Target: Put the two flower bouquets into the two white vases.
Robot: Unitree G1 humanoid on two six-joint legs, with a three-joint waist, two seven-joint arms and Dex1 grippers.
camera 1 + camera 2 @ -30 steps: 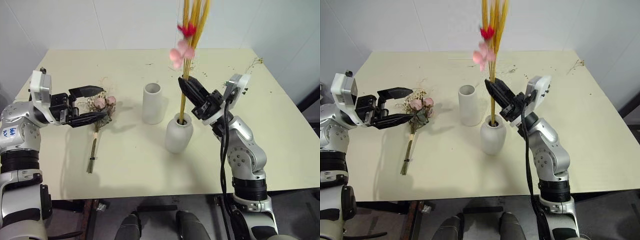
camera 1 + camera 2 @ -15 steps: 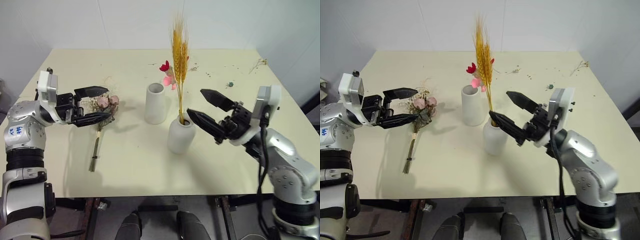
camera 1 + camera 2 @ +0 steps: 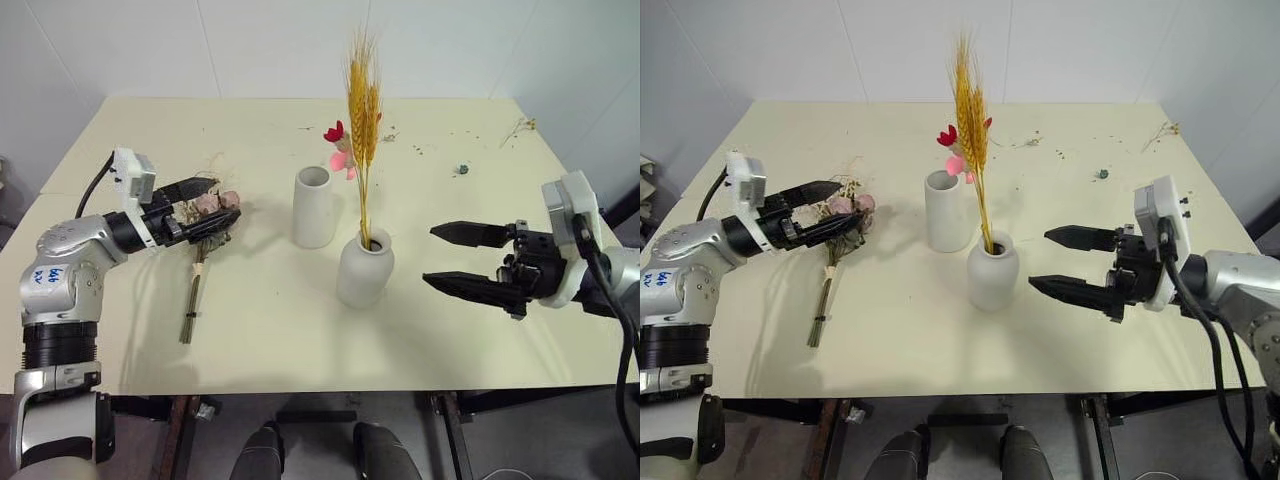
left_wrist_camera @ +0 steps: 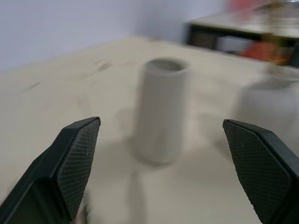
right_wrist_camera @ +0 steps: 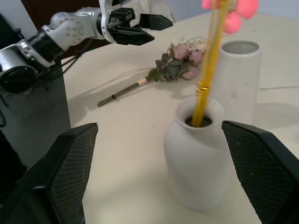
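The wheat bouquet (image 3: pixel 362 100) with small red-pink flowers stands upright in the short rounded white vase (image 3: pixel 363 270). Just behind it to the left, the tall cylinder vase (image 3: pixel 313 206) is empty. The pink rose bouquet (image 3: pixel 205 212) lies flat on the table, stems toward the front edge. My left gripper (image 3: pixel 222 200) is open right over the rose heads and points at the tall vase (image 4: pixel 161 116); whether it touches the roses I cannot tell. My right gripper (image 3: pixel 430 255) is open and empty, a short way right of the rounded vase (image 5: pixel 196 158).
The cream table (image 3: pixel 270 330) has a dried sprig (image 3: pixel 515 128) and a small crumb (image 3: pixel 461 169) near its far right corner. Open tabletop lies between the rose stems and the rounded vase. White walls stand behind the table.
My right gripper let go of the wheat stems, opened and drew back to the right. The wheat bouquet sank deeper into the rounded vase. My left gripper turned and moved in over the rose heads.
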